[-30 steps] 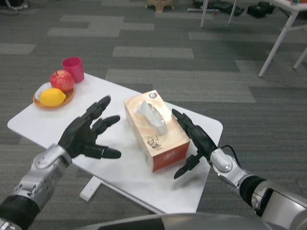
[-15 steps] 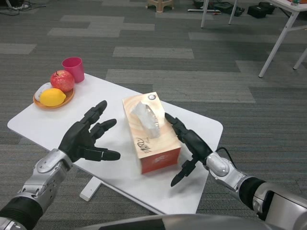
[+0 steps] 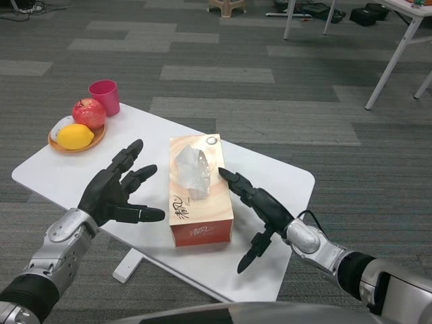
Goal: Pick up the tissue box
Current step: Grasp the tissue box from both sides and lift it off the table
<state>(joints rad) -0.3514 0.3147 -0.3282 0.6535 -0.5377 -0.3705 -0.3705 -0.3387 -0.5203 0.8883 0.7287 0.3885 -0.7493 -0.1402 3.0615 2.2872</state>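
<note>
While both hands spread wide and hold nothing, the tissue box (image 3: 200,186) lies mid-frame on the white table (image 3: 81,167); the left hand (image 3: 116,191) hovers just left, the right hand (image 3: 259,209) just right.

the tissue box (image 3: 200,202) is orange and tan with dark script and a white tissue. behind and left of it sit a red apple (image 3: 88,113), a yellow lemon (image 3: 75,136), an orange plate (image 3: 96,139) and a pink cup (image 3: 104,96). white table (image 3: 54,175); grey striped carpet (image 3: 283,88).
</note>
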